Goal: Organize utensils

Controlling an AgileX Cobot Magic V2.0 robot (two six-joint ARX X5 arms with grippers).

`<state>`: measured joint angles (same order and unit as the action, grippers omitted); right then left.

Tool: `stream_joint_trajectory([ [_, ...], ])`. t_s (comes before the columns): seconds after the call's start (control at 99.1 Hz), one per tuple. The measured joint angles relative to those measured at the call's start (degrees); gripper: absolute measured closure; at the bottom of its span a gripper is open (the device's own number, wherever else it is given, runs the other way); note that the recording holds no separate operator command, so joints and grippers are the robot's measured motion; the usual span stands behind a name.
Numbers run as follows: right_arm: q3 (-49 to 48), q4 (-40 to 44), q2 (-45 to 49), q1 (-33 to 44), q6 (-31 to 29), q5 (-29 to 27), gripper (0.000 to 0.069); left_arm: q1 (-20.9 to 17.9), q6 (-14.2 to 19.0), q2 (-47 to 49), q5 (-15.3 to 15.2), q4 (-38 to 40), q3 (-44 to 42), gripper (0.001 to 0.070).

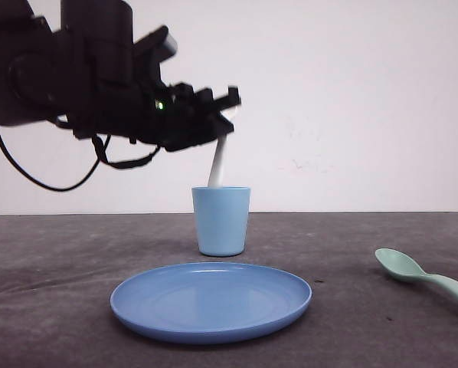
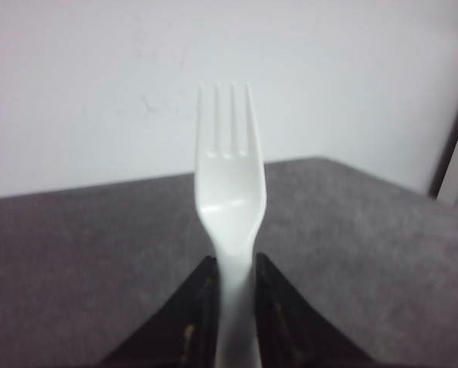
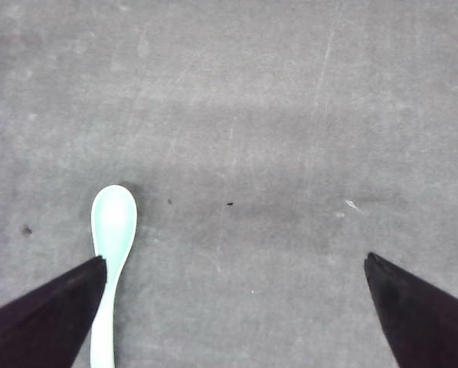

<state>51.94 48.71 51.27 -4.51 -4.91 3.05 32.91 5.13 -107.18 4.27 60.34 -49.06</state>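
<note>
Fork [image 2: 230, 192], light, stiff white plastic, pinched by its handle in the left tool [image 2: 230, 322] above the cup [image 1: 221, 220]; right tool [image 3: 237, 307] spread wide beside spoon [image 3: 112, 230].

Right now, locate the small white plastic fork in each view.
Front view: small white plastic fork hangs from the left gripper, lower end inside the light blue cup.
Left wrist view: fork centre, tines up, clamped.
Right wrist view: not seen.
Shared landmark: the gripper clamping it.
</note>
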Motion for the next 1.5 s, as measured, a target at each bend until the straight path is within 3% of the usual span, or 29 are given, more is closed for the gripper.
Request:
stream_joint_trajectory([
  [0.363,0.0,0.0,0.0,0.0,0.0,0.0,0.0012,0.0,-2.4,-3.3,0.2,-0.4,0.0,0.0660],
  [0.666,0.0,0.3,0.0,0.0,0.0,0.0,0.0012,0.0,-2.6,-3.6,0.4,-3.1,0.0,0.0658],
  [0.888,0.0,0.8,0.0,0.0,0.0,0.0,0.0012,0.0,-2.6,-3.6,0.4,-2.9,0.0,0.0500],
  [1.12,0.0,0.9,0.0,0.0,0.0,0.0,0.0012,0.0,-2.6,-3.5,0.4,-2.4,-0.1,0.0476],
  [1.282,0.0,0.9,0.0,0.0,0.0,0.0,0.0012,0.0,-2.3,1.2,0.4,-9.7,-0.1,0.0476],
  [1.504,0.0,0.9,0.3,-0.2,0.0,4.3,0.0012,-2.0,1.8,16.6,0.5,-25.6,-0.2,0.0476],
])
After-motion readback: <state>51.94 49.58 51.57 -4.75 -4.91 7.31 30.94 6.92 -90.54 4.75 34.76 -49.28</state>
